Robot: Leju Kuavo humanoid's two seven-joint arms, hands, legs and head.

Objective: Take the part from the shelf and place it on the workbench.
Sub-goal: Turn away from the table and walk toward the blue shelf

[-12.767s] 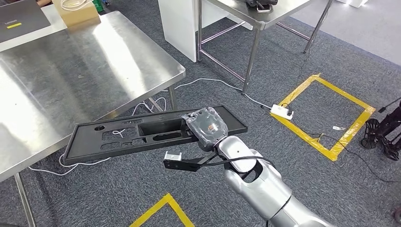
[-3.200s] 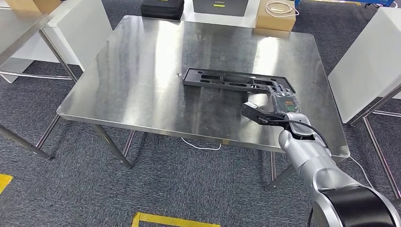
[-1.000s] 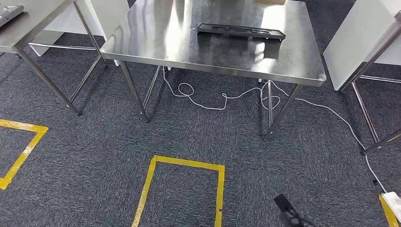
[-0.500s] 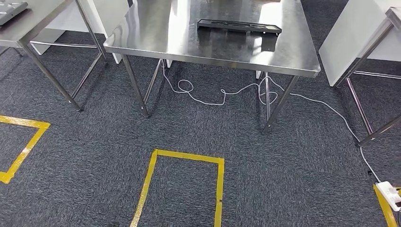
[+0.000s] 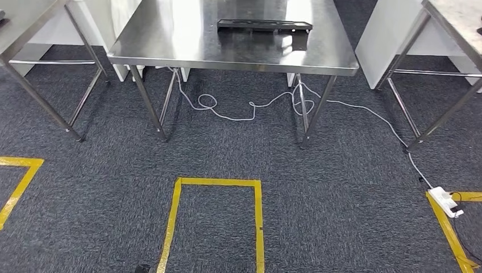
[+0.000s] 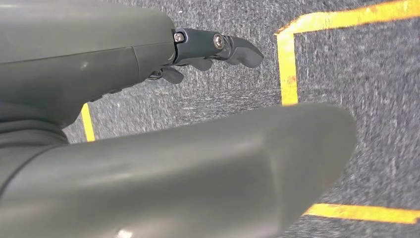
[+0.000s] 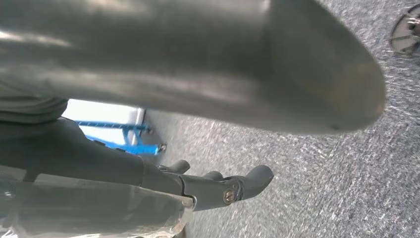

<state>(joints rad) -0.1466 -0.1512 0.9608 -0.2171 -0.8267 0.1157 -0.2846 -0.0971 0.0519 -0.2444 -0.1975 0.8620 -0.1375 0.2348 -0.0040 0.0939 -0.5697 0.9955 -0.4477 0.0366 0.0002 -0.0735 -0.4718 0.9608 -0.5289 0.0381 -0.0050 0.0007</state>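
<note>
The black flat part (image 5: 264,25) lies on the far side of the steel workbench (image 5: 227,54) in the head view, with no hand on it. My left hand (image 6: 59,99) hangs over the carpet, its dark fingers (image 6: 218,47) stretched away from the thumb and nothing between them. My right hand (image 7: 99,163) also hangs over the carpet, its fingers (image 7: 233,186) extended and apart from the thumb, holding nothing.
A yellow tape square (image 5: 216,183) marks the carpet in front of me. A white cable (image 5: 250,108) runs under the workbench to a power strip (image 5: 446,202) at the right. Other steel tables stand at the left (image 5: 34,23) and right (image 5: 449,23).
The right hand has let go of the part, which now lies on the workbench. The whole view has shifted since: the camera has moved back and the bench sits farther off.
</note>
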